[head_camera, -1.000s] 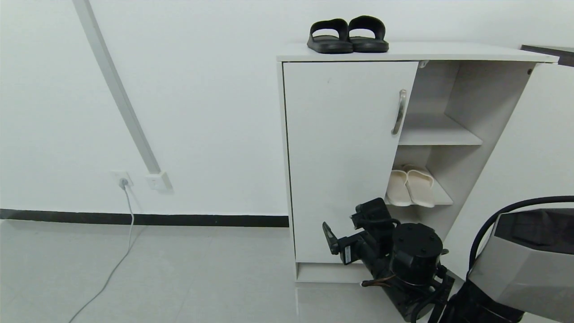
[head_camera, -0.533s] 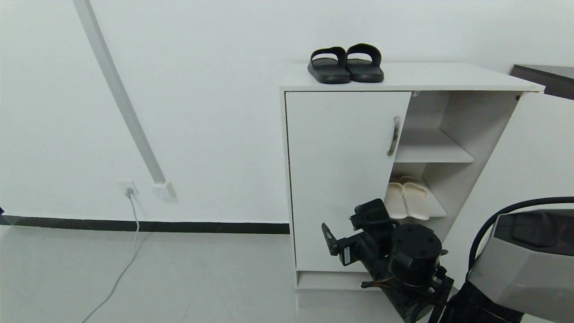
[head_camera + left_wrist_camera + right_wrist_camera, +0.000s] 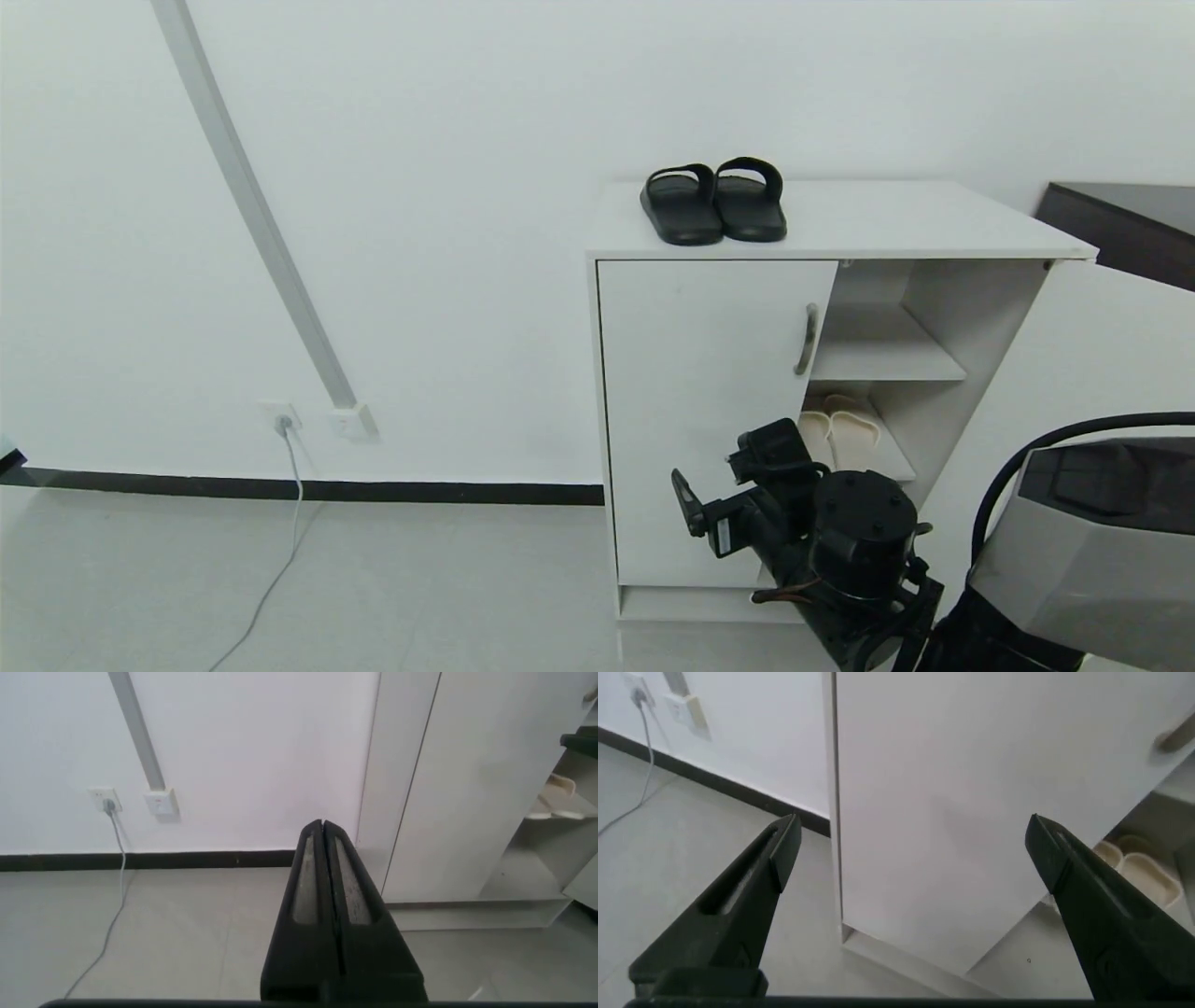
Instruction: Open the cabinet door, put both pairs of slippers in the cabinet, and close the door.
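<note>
The head view shows the black slippers (image 3: 714, 199) atop the cabinet (image 3: 896, 219), cream slippers (image 3: 843, 435) on its lower shelf. Up close, the right gripper (image 3: 912, 831), jaws spread wide, faces the closed door (image 3: 971, 812), apart from both pairs; the left gripper (image 3: 323, 829) has its jaws pressed together.

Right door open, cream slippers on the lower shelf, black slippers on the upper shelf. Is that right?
No. The head view shows the black slippers on top of the cabinet, not on the upper shelf. The right door is open and the cream slippers are on the lower shelf.
</note>
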Tool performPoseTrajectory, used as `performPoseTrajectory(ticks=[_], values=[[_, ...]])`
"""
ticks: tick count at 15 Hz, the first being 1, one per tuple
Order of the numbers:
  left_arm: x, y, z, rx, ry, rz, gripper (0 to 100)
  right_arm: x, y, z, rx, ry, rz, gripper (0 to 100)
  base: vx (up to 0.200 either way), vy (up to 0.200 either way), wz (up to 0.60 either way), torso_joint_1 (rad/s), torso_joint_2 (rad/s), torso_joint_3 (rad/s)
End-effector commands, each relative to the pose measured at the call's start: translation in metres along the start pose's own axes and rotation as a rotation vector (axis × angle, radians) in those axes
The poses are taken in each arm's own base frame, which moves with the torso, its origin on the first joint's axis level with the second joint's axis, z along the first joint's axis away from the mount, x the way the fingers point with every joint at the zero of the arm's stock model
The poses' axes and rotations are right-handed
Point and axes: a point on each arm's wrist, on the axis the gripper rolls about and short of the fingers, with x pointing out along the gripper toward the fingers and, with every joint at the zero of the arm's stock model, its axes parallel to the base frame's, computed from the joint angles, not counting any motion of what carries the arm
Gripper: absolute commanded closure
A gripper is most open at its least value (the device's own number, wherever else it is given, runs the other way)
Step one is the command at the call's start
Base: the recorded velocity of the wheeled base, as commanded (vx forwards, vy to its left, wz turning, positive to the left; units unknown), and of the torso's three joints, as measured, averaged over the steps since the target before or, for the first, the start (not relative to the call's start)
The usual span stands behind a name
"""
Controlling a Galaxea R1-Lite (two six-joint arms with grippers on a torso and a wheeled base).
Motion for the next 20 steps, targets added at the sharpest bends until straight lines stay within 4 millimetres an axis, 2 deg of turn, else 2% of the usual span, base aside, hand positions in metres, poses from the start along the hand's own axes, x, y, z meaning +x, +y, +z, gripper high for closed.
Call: performPoseTrajectory(ticks=[1,14,18,20], values=[[0.0,0.0,0.0,0.0,0.001,0.001,100,0.0,0.0,-0.002,-0.003,0.005,0.002,0,0.0,0.0,0.0,0.188,-0.48,-0.315],[0.0,0.0,0.0,0.0,0.001,0.001,100,0.001,-0.004,-0.004,-0.001,0.013,-0.01,0,0.0,0.0,0.0,0.215,-0.53,-0.314],[0.0,0.0,0.0,0.002,0.001,0.001,100,0.004,-0.01,-0.014,-0.019,0.02,-0.015,0,0.0,0.0,0.0,0.265,-0.6,-0.329],[0.0,0.0,0.0,0.002,0.001,0.001,100,0.007,-0.009,-0.012,-0.034,-0.004,0.04,0,0.0,0.0,0.0,0.212,-0.47,-0.264]])
